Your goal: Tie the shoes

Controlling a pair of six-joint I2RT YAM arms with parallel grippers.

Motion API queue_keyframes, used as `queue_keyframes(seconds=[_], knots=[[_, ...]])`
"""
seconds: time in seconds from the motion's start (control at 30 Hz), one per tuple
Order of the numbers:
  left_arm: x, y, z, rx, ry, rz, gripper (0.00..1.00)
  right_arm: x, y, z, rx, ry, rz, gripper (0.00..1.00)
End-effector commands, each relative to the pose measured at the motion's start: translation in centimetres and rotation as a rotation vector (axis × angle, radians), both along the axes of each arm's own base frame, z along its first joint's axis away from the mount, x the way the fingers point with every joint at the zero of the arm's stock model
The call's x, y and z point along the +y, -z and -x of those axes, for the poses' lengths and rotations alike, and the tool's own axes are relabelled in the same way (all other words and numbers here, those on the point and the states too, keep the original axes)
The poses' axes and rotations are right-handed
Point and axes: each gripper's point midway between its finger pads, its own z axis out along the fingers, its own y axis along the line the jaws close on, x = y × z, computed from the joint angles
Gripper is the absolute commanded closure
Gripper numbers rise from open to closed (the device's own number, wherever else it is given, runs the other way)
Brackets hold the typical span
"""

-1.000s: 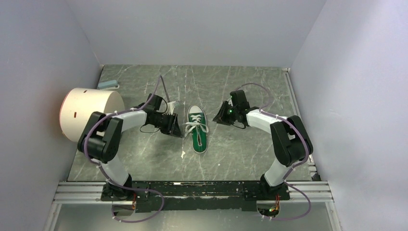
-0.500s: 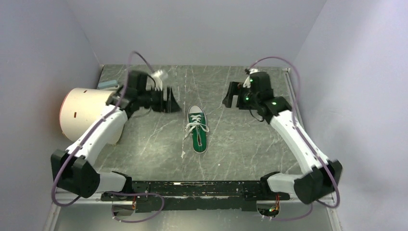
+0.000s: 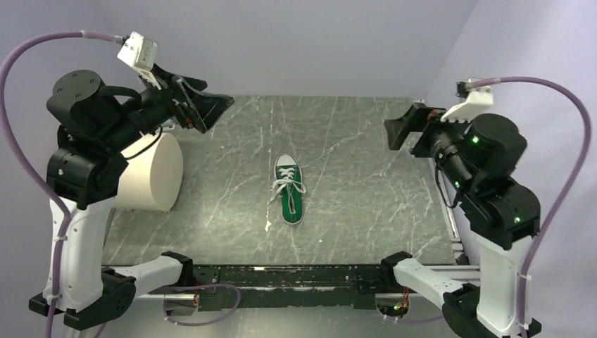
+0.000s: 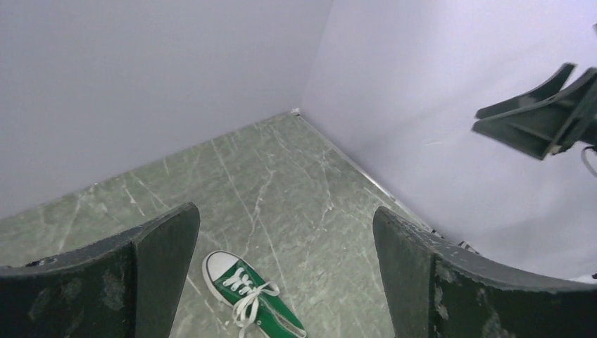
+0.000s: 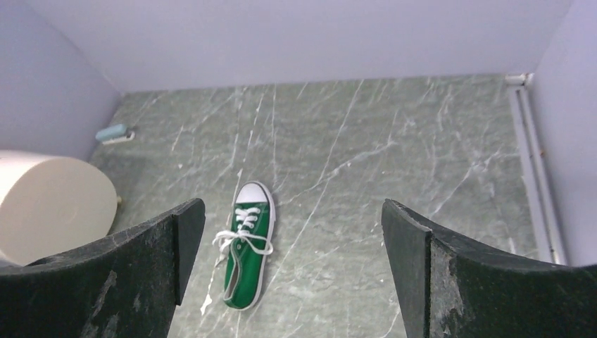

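Observation:
The shoe (image 3: 289,190), a small green sneaker with a white toe cap, lies flat mid-table with its toe pointing to the back wall. Its white laces (image 3: 285,186) cross the middle in loose loops, and one end trails off its left side. My left gripper (image 3: 211,113) hangs high above the table's back left, open and empty. My right gripper (image 3: 394,134) hangs high at the back right, also open and empty. Both are well away from the shoe. The shoe (image 4: 257,306) shows far below between the left fingers, and the shoe (image 5: 248,257) likewise below the right gripper (image 5: 292,208).
A large white cylinder (image 3: 144,172) lies on its side at the table's left edge. A small blue object (image 5: 114,132) sits by the back left wall. A white scrap (image 3: 267,226) lies near the shoe's heel. A metal rail (image 5: 535,162) lines the right edge.
Both arms have lifted from beside the shoe and swung up and outward to the sides. Both grippers have opened wide. The shoe has stayed in place.

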Motion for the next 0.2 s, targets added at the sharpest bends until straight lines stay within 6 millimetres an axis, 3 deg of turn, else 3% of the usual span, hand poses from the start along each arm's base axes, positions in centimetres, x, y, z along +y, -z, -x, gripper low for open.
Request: queue_keyframes(seconds=[0.0, 0.17], knots=[[1.0, 2.1, 0.2, 0.054, -0.034, -0.109, 0.03, -1.8, 0.3, 1.1, 0.030, 0.056, 0.062, 0.00], [1.4, 2.2, 1.1, 0.051, -0.024, -0.143, 0.03, -0.8, -0.9, 0.7, 0.033, 0.024, 0.020, 0.00]])
